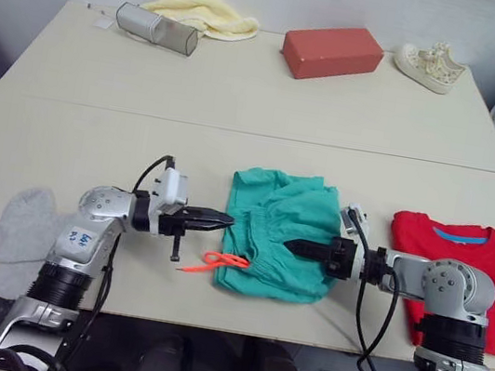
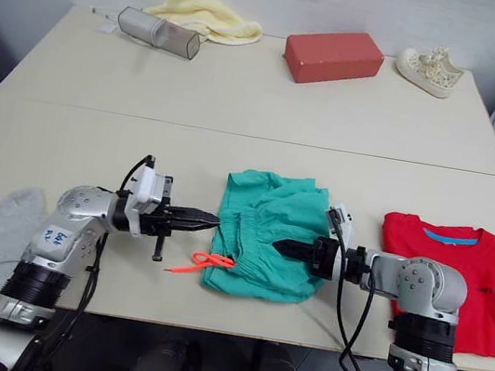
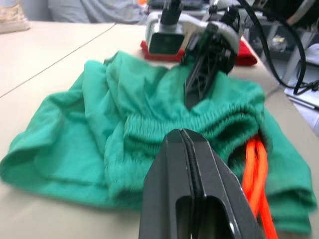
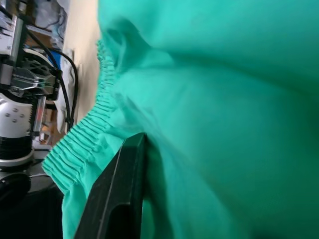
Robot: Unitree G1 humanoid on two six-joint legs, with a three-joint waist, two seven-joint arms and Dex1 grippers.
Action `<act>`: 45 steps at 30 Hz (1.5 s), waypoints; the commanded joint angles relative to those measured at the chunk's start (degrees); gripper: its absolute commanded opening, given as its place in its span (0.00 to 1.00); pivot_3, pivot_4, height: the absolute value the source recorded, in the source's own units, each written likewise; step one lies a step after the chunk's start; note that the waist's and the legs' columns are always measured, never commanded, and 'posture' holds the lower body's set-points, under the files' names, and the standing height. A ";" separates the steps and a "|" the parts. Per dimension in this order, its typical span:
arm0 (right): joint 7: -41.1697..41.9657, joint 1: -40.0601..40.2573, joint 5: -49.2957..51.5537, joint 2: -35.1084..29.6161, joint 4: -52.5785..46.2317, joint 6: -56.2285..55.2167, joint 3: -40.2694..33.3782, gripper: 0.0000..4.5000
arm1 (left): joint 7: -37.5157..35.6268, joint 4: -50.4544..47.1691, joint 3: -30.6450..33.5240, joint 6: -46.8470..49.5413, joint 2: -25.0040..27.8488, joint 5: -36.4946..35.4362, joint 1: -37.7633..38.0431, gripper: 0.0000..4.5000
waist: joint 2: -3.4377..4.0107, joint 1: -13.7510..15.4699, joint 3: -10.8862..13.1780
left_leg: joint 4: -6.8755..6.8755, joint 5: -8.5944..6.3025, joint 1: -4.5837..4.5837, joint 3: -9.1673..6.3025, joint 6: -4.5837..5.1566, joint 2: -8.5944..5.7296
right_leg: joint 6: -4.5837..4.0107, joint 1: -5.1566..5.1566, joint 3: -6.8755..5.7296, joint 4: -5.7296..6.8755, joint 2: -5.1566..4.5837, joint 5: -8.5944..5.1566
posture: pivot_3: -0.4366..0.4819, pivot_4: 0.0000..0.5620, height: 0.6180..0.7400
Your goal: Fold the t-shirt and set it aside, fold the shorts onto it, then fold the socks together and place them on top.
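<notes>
Shorts step: the shorts (image 1: pixel 279 233) lie bunched beside the folded t-shirt (image 1: pixel 469 272); left claw (image 1: pixel 220 223) pinched empty at their edge, right claw (image 1: pixel 294 246) closed, its grip on the fabric unclear; next, grip and fold

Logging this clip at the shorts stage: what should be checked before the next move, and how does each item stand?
1. T-shirt folded and set aside at the right: ok.
2. Shorts already on the t-shirt: not ok, beside it on the table.
3. Left tool shut, tip at the shorts' left edge: ok.
4. Right tool over the shorts, grip on fabric: cannot tell.
5. Orange drawstring tucked in: not ok, trailing out.
6. Socks waiting at the left: ok.
</notes>
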 commanded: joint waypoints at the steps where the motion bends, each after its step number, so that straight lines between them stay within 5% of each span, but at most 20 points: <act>1: -2.23 0.66 0.98 2.24 -2.05 1.24 -0.11 0.26 | 1.14 1.78 -2.38 -1.38 -2.43 2.42 -3.02 0.00 | 0.00 0.22 0.00 | 0.00 0.03 0.01 -0.01 0.00 0.00 | -0.02 0.00 0.00 0.01 0.01 0.02 | 0.48 0.27 1.00; 11: -6.41 2.90 2.54 6.00 -6.22 4.22 -3.64 0.26 | 8.80 14.72 -11.13 -2.40 -8.91 15.85 -10.57 0.00 | 0.00 0.23 0.00 | 0.05 0.10 -0.05 -0.03 0.09 -0.03 | 0.01 0.00 -0.07 -0.02 0.08 0.11 | 0.48 0.27 1.00; 22: -4.31 7.64 7.80 -3.14 -9.65 7.31 -8.24 0.98 | 9.02 14.47 -12.09 1.87 -6.41 17.42 -8.60 0.00 | 0.00 0.36 -0.04 | 0.08 0.10 0.01 -0.15 0.14 -0.04 | 0.00 0.12 -0.30 -0.01 -0.05 0.11 | 0.48 0.27 1.00; 33: -4.28 4.08 5.43 -2.63 1.54 0.58 -4.56 1.00 | 7.19 11.86 -12.26 1.55 -6.78 16.20 -7.94 0.00 | -0.36 0.19 -0.29 | 0.05 0.09 0.38 -0.09 0.14 -0.02 | 0.00 0.41 -0.28 -0.02 -0.04 0.11 | 0.48 0.27 1.00; 45: -1.37 1.81 4.68 -2.82 2.82 -0.87 2.21 0.09 | 7.58 10.79 -11.42 0.55 -6.13 16.35 -7.22 0.00 | -0.58 0.10 -0.43 | -0.25 0.07 0.63 -0.10 0.04 0.07 | -0.15 0.59 0.12 -0.12 0.00 0.02 | 0.48 0.27 1.00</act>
